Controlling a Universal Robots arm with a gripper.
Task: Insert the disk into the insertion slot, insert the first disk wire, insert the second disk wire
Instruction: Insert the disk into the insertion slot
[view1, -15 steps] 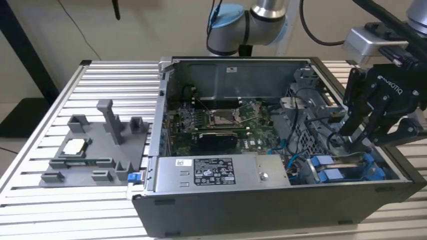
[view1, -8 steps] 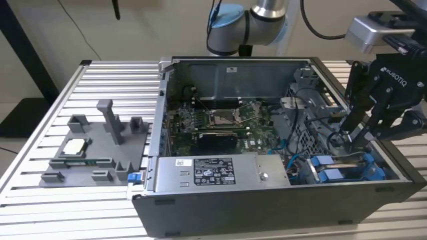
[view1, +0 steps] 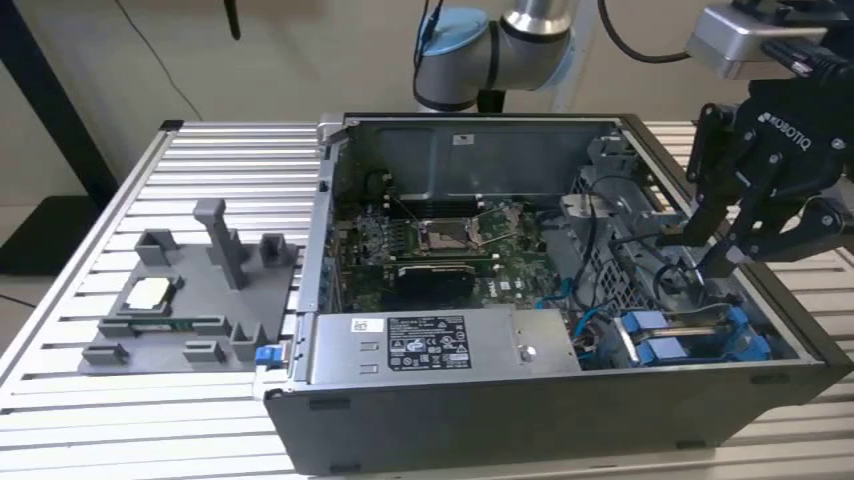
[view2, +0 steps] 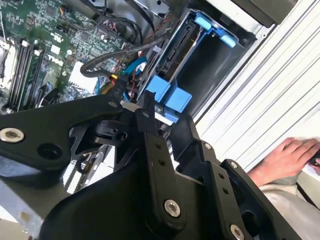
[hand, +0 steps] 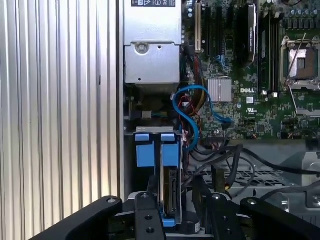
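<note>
Slatted table (view1: 227, 160), tool (view1: 697, 255) near disk (hand: 169, 192), hand (view2: 287, 155) in second wrist view

- A slatted silver metal table (view1: 214, 150) spanned the exterior view from left edge to right edge.
- Its ribbed slats ran down the left of the first wrist view (hand: 60, 100) and the right of the second wrist view (view2: 265, 95).
- An open dark grey computer case (view1: 534, 420) lay on it, centre to right.
- A grey fixture tray (view1: 200, 300) lay at middle left, just beside the case.
</note>
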